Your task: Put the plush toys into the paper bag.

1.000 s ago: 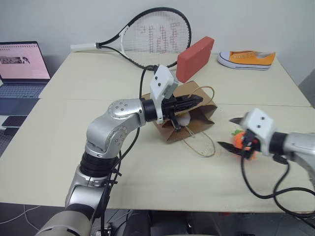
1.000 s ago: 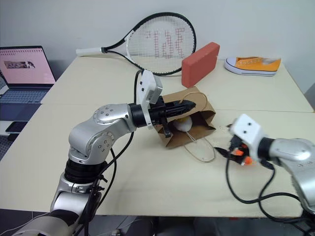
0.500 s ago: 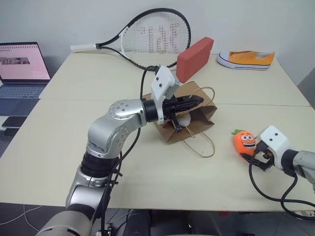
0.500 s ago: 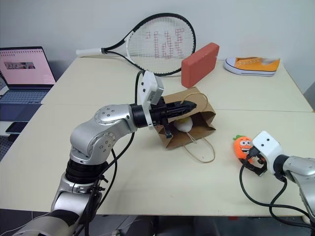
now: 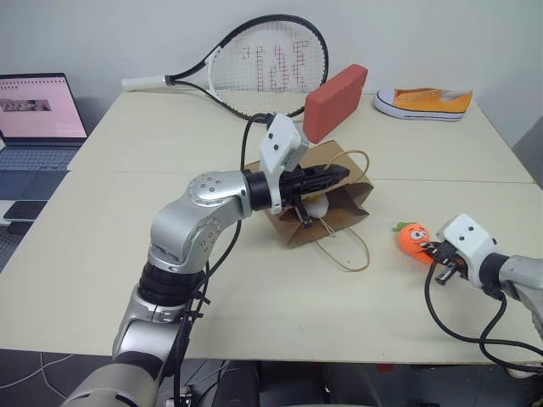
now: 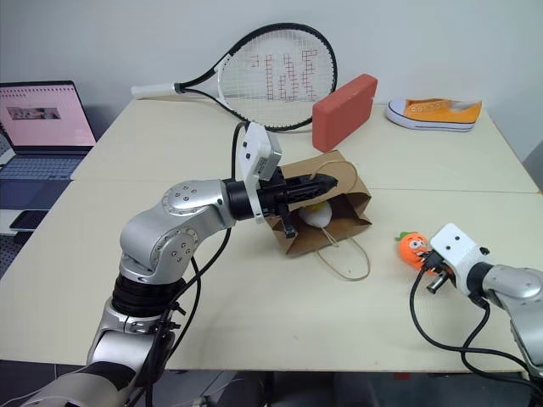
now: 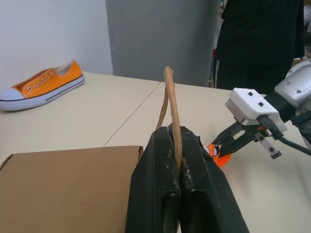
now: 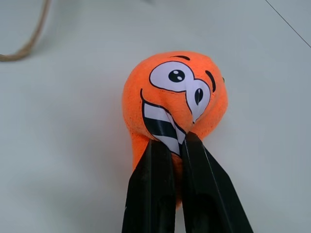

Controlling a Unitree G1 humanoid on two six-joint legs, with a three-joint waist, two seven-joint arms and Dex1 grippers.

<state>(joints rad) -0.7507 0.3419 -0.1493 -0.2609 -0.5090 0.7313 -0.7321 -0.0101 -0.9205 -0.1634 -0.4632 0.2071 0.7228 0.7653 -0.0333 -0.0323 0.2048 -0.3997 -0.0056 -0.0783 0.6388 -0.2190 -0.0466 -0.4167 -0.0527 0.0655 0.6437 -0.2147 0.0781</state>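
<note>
White egg toy (image 6: pixel 318 215): already inside paper bag (image 6: pixel 327 216), centre of table (image 6: pixel 212 153). Carrot toy (image 5: pixel 414 239): right of bag, on table, pinched at its tip by right gripper (image 8: pixel 177 145); still to load. Left gripper (image 7: pixel 174 141): clamped on bag handle (image 7: pixel 171 109).

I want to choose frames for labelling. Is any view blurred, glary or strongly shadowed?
Eye views: even, soft light, no glare; the bag, racket and shoe are sharp, with faint shadows. Left wrist view: the left tool and its handle are sharp, the background softer. Right wrist view: the carrot face is crisp, with a soft shadow on the table.
</note>
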